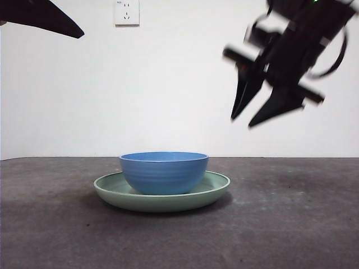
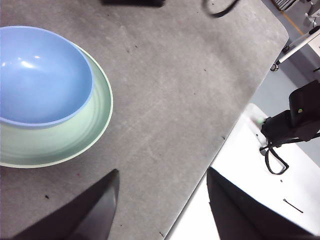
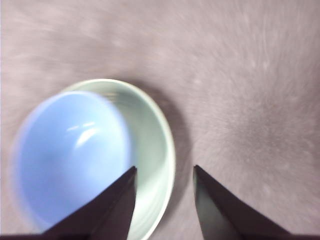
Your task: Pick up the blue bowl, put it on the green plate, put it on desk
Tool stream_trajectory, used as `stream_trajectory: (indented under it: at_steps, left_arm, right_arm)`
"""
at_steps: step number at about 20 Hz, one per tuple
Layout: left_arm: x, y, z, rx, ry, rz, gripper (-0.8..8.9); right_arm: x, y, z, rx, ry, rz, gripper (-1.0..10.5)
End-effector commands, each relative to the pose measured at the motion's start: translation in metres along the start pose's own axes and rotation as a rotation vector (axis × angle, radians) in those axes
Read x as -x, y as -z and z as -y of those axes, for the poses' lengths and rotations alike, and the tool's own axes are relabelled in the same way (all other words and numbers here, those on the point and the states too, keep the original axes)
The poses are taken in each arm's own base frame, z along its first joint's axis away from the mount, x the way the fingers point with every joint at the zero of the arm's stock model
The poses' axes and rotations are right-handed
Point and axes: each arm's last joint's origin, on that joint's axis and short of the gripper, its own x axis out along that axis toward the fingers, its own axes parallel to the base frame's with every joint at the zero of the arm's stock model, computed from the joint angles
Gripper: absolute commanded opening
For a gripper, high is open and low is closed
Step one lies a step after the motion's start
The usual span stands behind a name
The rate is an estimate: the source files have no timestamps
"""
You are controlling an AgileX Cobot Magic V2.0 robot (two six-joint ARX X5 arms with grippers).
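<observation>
Right pincer (image 1: 242,122) hangs released, high right of the blue bowl (image 1: 164,171), which sits inside the green plate (image 1: 216,188) on the worktop (image 1: 291,224). Left wrist view: left pincer (image 2: 162,200) released, clear of both. Right wrist view: bowl off-centre in plate. Stiff, probably slick; grip its rim.

The bowl (image 1: 164,171) sits inside the plate (image 1: 216,189), the plate rests on the desk (image 1: 291,224), and the right gripper (image 1: 253,119) hangs up high, off to the plate's right side.
</observation>
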Motion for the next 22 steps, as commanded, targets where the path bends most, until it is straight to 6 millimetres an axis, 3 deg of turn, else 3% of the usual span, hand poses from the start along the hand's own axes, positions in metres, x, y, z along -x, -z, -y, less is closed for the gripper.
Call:
stream_trajectory:
  at_steps: [1,5,11,15,22]
  left_arm:
    - [0.000,-0.003,0.001,-0.025,0.012,0.006,2.81]
    - [0.000,-0.003,0.001,-0.025,0.013,0.007,2.81]
    - [0.000,-0.002,0.001,-0.024,0.012,0.004,2.81]
    - [0.000,-0.002,0.001,-0.024,0.012,0.004,2.81]
    - [0.000,-0.002,0.001,-0.022,0.012,0.002,2.81]
  right_arm:
    - [0.033,-0.002,-0.013,0.102,-0.032,0.029,1.8]
    - [0.084,0.014,-0.027,0.192,-0.092,0.001,1.8]
    - [0.132,0.051,-0.043,0.271,-0.168,-0.134,1.8]
    - [0.147,0.067,-0.053,0.336,-0.221,-0.179,1.8]
    - [0.148,0.069,-0.056,0.349,-0.232,-0.180,1.8]
